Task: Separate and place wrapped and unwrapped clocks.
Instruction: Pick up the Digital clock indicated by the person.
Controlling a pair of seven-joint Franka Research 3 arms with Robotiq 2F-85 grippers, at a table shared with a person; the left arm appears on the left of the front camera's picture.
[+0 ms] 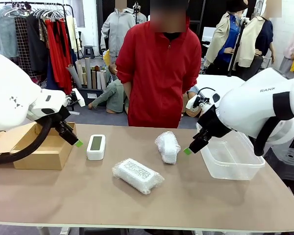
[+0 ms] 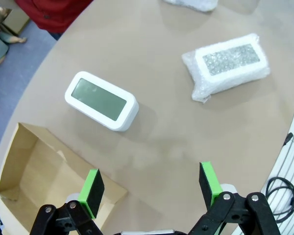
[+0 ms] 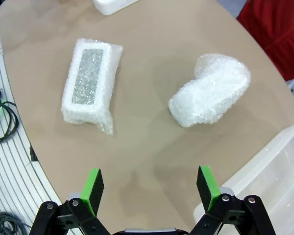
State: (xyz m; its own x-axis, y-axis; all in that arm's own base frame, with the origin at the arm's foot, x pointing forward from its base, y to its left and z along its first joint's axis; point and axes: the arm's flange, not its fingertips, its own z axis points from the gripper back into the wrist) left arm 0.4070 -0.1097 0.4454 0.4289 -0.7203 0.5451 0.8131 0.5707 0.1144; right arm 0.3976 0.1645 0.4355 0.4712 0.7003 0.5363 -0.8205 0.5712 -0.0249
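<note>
– Over the left end of the table (image 1: 196, 200), how is the left pincer (image 1: 78, 143) held?

– It is held wide apart and empty, tipped downward from a bent wrist, just above the rim of the cardboard box (image 1: 44, 152). The bare clock (image 1: 96, 147) is seen just beyond its pads, flat on the table, screen up.

– And the right pincer (image 1: 187, 151)?

– It is likewise spread and empty, angled down beside the clear plastic bin (image 1: 235, 164). The bunched wrapped clock (image 1: 167, 146) lies near its tip. The flat wrapped clock (image 1: 137, 175) lies nearer the front edge, between the two arms.

– Which step is judged to be in hand?

– The approach to a first pick. No clock has been sorted yet, and both containers look empty.

– What is called for next?

– A descent over the nearest clock, with the pads set across its narrower sides. On the wrapped ones, a firm close is advised, since the bubble wrap is likely to give and slip.
</note>
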